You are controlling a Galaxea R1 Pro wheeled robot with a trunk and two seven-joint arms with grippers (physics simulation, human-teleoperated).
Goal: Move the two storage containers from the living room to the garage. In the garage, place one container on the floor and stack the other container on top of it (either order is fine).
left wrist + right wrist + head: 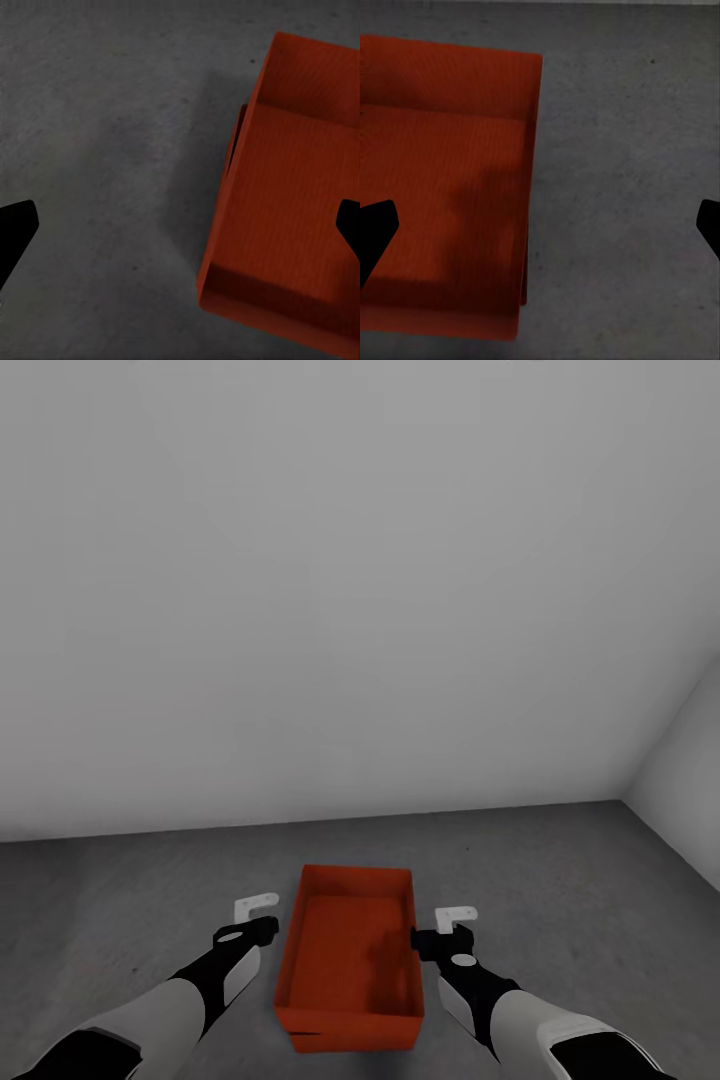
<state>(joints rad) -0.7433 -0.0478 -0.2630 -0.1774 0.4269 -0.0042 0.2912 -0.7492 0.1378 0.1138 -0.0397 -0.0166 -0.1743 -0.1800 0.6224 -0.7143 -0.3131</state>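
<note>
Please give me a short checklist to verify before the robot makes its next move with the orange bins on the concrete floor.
1. Lower bin rests on the grey concrete floor: ok, it sits flat and upright.
2. Upper bin is released: ok, the left gripper and the right gripper stand beside its long walls, apart from them.
3. Both grippers open: ok, in each wrist view the fingertips stand wide apart with nothing between them.
4. Upper bin interior empty: ok, only shadow inside.
5. Second bin in place on top: ok, two stacked bins are seen here.
6. Room behind the bins: ok, bare floor lies between them and the pale wall.
</note>
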